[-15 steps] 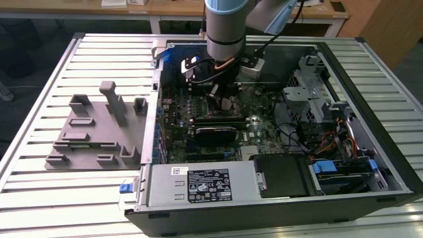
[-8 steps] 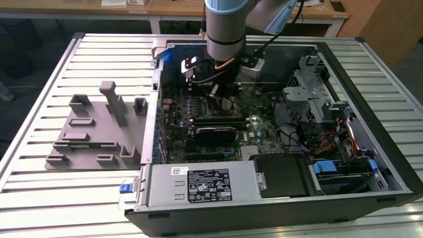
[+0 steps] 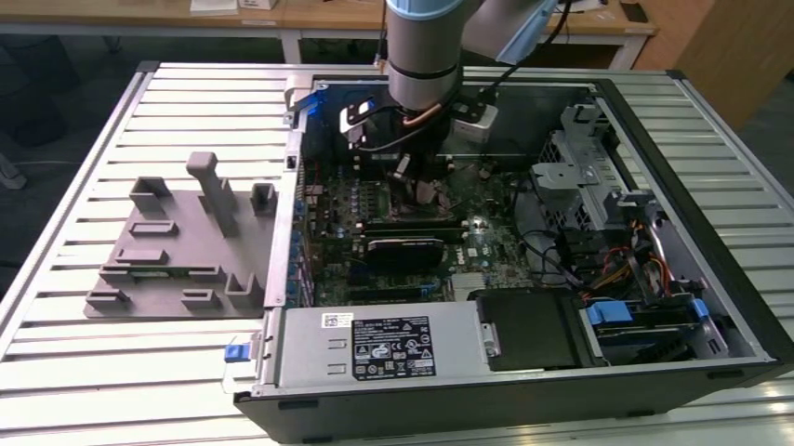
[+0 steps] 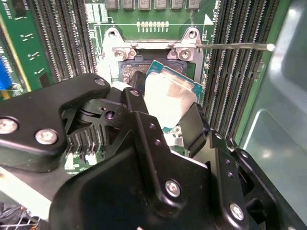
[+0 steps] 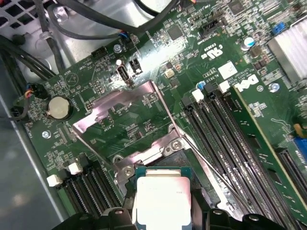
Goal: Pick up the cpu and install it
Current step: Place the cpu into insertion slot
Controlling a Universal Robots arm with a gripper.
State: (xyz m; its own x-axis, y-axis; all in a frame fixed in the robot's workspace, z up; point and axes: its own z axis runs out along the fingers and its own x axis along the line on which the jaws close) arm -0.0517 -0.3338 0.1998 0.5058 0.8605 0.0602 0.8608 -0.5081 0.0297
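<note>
Pinching the cpu (image 4: 170, 93) between fingers (image 4: 194, 125), shiny top up, skewed above socket (image 4: 126, 73).

The fingers (image 4: 138, 82) of your gripper (image 4: 168, 103) flank the cpu (image 4: 169, 92), over the socket (image 4: 125, 72). The fixtures (image 3: 162, 251) lie at the exterior view's left of the case (image 3: 732, 279).

We see cpu (image 4: 168, 96) only in part in second wrist view: black fingers (image 4: 194, 125) of hand (image 4: 165, 104) cover two of its sides, contact faces hidden from us. In first wrist view, cpu's near edge runs under hand and off picture. Socket (image 4: 128, 72) beneath cpu mostly covered. In exterior view, arm (image 3: 422, 46) cut off by top edge; it screens board patch beneath it. Table (image 3: 50, 307) cut by picture's edges.
</note>
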